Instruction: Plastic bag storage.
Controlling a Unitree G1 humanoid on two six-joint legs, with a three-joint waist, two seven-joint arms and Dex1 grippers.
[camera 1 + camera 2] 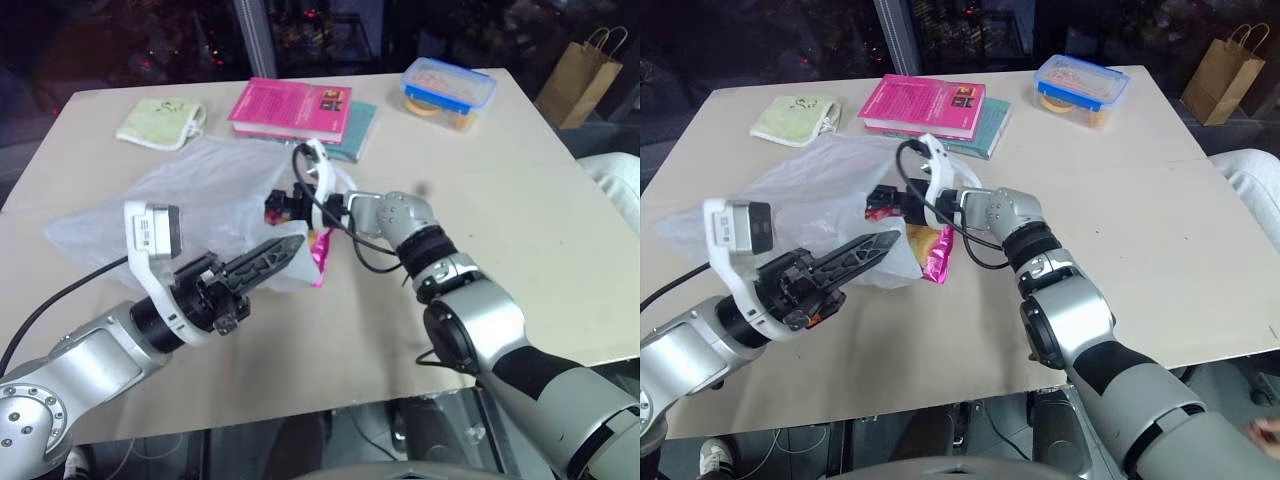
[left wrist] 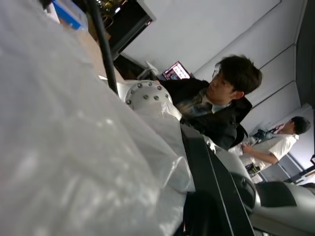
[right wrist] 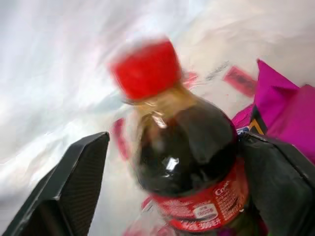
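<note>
**Left eye view: bag pinched by left gripper, right jaws apart around a cola bottle**

Table [image 1: 520, 210]: pale wooden top, everything sat on it.

Plastic bag [image 1: 190, 195]: thin translucent white, wrinkled, spread across the table's left-centre, in front of the pink book [image 1: 290, 105]. Its near edge was lifted off the top. In the right wrist view red printed marks showed on the film.

Left gripper [image 1: 285, 252]: black fingers pressed together, clamped on the bag's near edge, pointing toward the right gripper. Left wrist view showed white film bunched against one finger [image 2: 216, 182].

Right gripper [image 1: 285, 205]: reached in from the right at the bag's mouth, jaws spread wide. In the right wrist view a cola bottle [image 3: 189, 157] with a red cap sat between the two fingers, touching the finger by the packet, a gap on the other side. It was not gripped.

Shiny pink chip packet [image 1: 938, 255]: just beside the bottle, at the bag's edge, below the right gripper.

Far side: pale green cloth [image 1: 160, 122] on the left, blue-lidded food box [image 1: 448, 88] on the right. Brown paper bag [image 1: 585, 65] stood off the table, beyond its far right corner.
</note>
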